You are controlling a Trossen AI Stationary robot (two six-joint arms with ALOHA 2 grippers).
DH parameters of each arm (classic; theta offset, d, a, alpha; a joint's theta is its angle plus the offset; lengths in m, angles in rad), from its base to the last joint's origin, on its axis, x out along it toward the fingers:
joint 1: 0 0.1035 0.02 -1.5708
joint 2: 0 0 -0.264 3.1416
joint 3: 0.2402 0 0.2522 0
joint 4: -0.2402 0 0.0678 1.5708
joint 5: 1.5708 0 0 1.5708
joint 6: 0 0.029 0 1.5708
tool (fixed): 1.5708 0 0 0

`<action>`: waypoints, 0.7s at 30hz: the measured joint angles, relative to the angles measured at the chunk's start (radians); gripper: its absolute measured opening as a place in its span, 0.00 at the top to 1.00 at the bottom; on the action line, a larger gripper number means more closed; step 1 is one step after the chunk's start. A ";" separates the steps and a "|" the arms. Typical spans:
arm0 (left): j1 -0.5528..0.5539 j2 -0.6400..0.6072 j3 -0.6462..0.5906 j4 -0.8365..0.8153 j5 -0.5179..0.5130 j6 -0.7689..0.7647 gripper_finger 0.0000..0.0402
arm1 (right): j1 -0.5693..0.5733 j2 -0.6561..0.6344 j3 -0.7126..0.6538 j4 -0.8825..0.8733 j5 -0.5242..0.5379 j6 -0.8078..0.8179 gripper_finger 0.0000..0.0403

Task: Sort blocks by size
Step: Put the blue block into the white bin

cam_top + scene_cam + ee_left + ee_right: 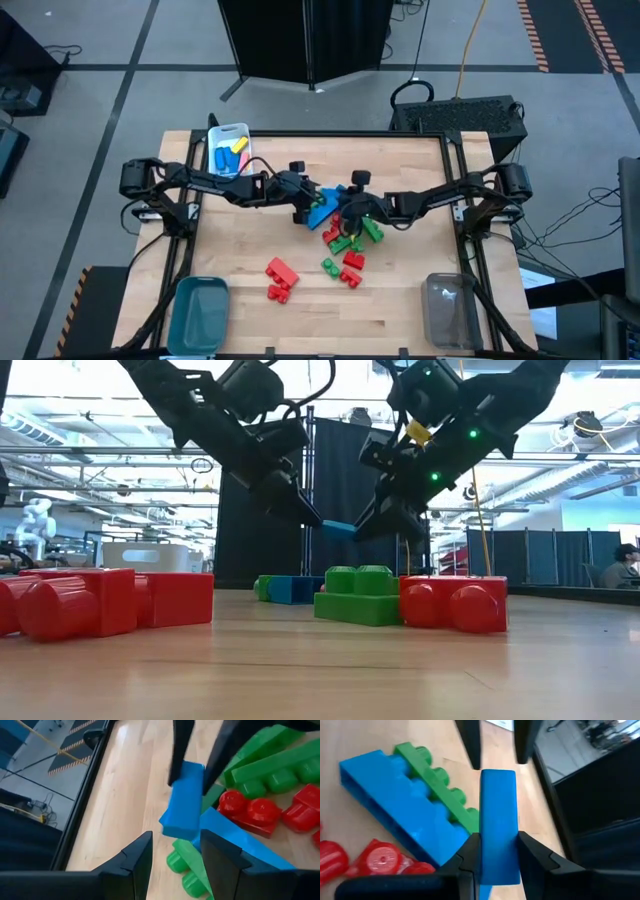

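Note:
A long blue block (pixel 497 805) hangs above the table's middle, with my right gripper (pixel 497 840) shut on it. My left gripper (pixel 172 845) faces it from the table's left, open. The block's free end (pixel 181 827) lies just ahead of the left gripper's gap, and I cannot tell whether they touch. Below them a bigger blue block (pixel 395 815) and a green bar (pixel 440 785) lie on the table among red and green blocks (pixel 350 238). My right gripper pinches the blue block between its two fingers at one end (pixel 498 857), on its two long sides. The fingers slant down from the table's right and lie along the block. The block sticks out ahead of the fingertips, lifted clear of the table.
A white bin (pixel 214 140) with yellow, blue and pink blocks stands at the far left. A teal bin (pixel 200 312) is near left and a clear bin (pixel 450 310) near right. Loose red blocks (pixel 282 270) and green ones (pixel 328 265) lie in front of the pile.

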 joint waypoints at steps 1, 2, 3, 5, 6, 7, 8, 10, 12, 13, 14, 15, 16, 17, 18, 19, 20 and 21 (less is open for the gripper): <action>0.000 0.000 0.000 0.000 0.005 0.004 0.61 | 0.003 0.000 0.000 0.003 0.015 -0.007 0.81; 0.000 0.000 0.000 -0.001 0.018 0.018 0.61 | 0.004 0.000 0.000 0.006 0.025 -0.013 0.81; -0.001 0.000 0.000 -0.002 0.030 0.030 0.61 | 0.004 0.000 0.000 0.009 0.025 -0.018 0.80; -0.005 0.011 0.000 0.002 0.051 0.058 0.61 | 0.004 0.000 0.000 0.012 0.021 -0.018 0.80; -0.006 0.017 0.000 0.002 0.051 0.071 0.61 | 0.004 0.000 0.000 0.008 0.020 -0.021 0.80; -0.007 0.022 0.000 -0.002 0.053 0.079 0.61 | 0.004 0.000 -0.001 0.007 0.020 -0.026 0.80; -0.007 0.030 0.000 0.002 0.052 0.086 0.61 | 0.004 0.000 -0.001 0.006 0.019 -0.029 0.80; -0.007 0.052 0.000 0.023 0.051 0.099 0.61 | 0.004 0.000 -0.001 0.000 0.021 -0.039 0.80; -0.006 0.073 0.000 0.042 0.048 0.099 0.61 | 0.008 0.000 -0.002 -0.008 0.021 -0.047 0.80; -0.006 0.082 0.000 0.053 0.048 0.099 0.61 | 0.009 0.000 -0.002 -0.012 0.023 -0.053 0.80; -0.004 0.087 0.000 0.061 0.048 0.099 0.61 | 0.010 0.000 -0.002 -0.018 0.026 -0.057 0.80; -0.004 0.092 0.000 0.068 0.044 0.098 0.61 | 0.010 0.000 -0.002 -0.021 0.028 -0.058 0.79; -0.003 0.093 0.000 0.072 0.044 0.098 0.61 | 0.009 0.000 -0.002 -0.025 0.030 -0.058 0.79; -0.002 0.093 0.000 0.074 0.043 0.099 0.61 | 0.008 0.000 -0.002 -0.026 0.030 -0.056 0.79; -0.002 0.093 0.000 0.078 0.035 0.099 0.61 | 0.008 0.000 -0.002 -0.025 0.031 -0.055 0.79; -0.002 0.093 0.000 0.080 0.023 0.098 0.61 | 0.008 -0.001 -0.002 -0.025 0.032 -0.055 0.79; -0.003 0.093 0.000 0.082 0.013 0.098 0.61 | 0.008 -0.001 -0.002 -0.024 0.031 -0.056 0.79; -0.003 0.093 0.000 0.086 0.005 0.098 0.61 | 0.008 -0.001 -0.002 -0.024 0.031 -0.057 0.79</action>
